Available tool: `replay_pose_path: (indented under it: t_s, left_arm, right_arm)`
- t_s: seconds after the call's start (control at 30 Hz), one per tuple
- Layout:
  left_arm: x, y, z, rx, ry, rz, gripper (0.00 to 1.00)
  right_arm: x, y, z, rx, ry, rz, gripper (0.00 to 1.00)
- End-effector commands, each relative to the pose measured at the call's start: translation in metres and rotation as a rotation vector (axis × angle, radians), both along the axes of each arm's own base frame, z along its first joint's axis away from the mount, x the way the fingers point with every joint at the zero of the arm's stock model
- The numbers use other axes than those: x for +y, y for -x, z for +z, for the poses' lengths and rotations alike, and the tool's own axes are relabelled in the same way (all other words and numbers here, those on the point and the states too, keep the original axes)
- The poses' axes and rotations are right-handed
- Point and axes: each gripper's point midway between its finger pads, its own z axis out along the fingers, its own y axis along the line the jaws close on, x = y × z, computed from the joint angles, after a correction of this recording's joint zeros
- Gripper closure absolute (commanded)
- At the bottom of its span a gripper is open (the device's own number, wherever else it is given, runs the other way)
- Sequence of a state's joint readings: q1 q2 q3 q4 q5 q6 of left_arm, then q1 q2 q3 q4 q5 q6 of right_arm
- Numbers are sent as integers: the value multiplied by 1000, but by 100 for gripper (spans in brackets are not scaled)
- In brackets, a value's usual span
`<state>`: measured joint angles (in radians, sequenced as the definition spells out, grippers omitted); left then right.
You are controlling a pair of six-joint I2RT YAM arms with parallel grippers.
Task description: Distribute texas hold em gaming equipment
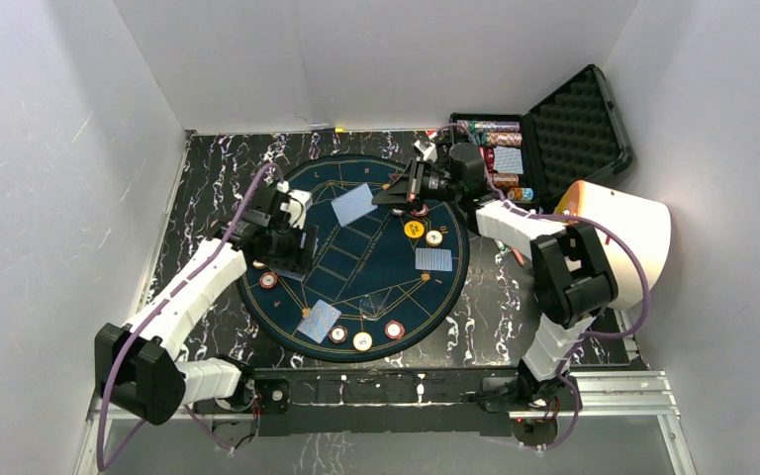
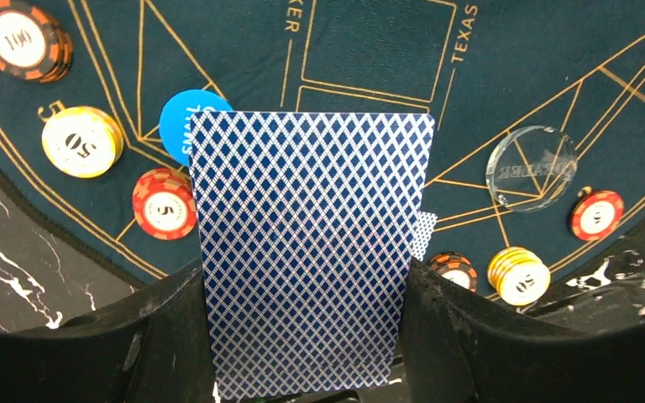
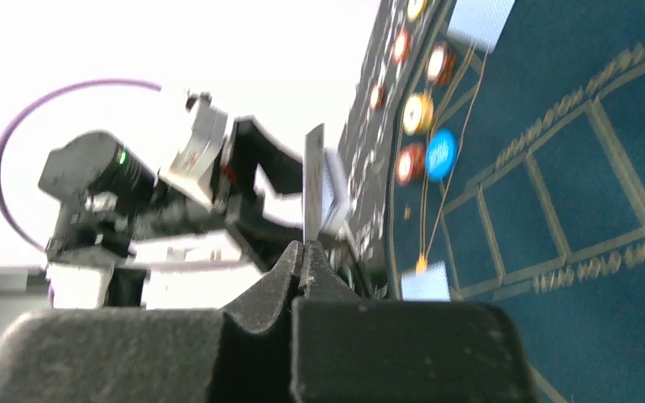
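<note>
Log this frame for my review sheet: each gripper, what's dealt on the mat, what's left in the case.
left gripper: shut on playing cards, blue backs toward its camera
right gripper: shut, holding a playing card
poker mat: three face-down cards, poker chips around its rim
buttons: blue button, yellow button, clear dealer button, all on mat
case: open, chip rows and deck inside

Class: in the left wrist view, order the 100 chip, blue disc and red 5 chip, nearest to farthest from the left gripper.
1. red 5 chip, near left
2. blue disc, beyond it, mid-left
3. 100 chip, far top left
</note>
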<state>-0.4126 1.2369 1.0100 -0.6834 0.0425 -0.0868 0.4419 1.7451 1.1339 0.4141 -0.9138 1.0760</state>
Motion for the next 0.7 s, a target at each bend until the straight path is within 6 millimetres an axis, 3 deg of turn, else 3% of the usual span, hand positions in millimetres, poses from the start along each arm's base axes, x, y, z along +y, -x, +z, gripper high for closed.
replay_pose_path:
  t_s: [0.0,0.07,0.23,0.37,0.67]
  left_arm:
    - [23,-16,38,-51,14,159,100]
    - [28,-22,46,-56,23,190,100]
    - [41,-32,58,-54,1,227,100]
    - [54,-38,67,-64,-32,245,100]
    - [60,-39,80,-86,-22,249,100]
  right_arm:
    - [29,-55,-1,-42,-116,-263,100]
    - [49,-70,0,-63,-153,-339,100]
    - [110,-81,-5,-102,-197,-437,100]
    - [160,-91,-34,-100,-168,-474,100]
    - [217,-102,-78,-60,-120,-520,100]
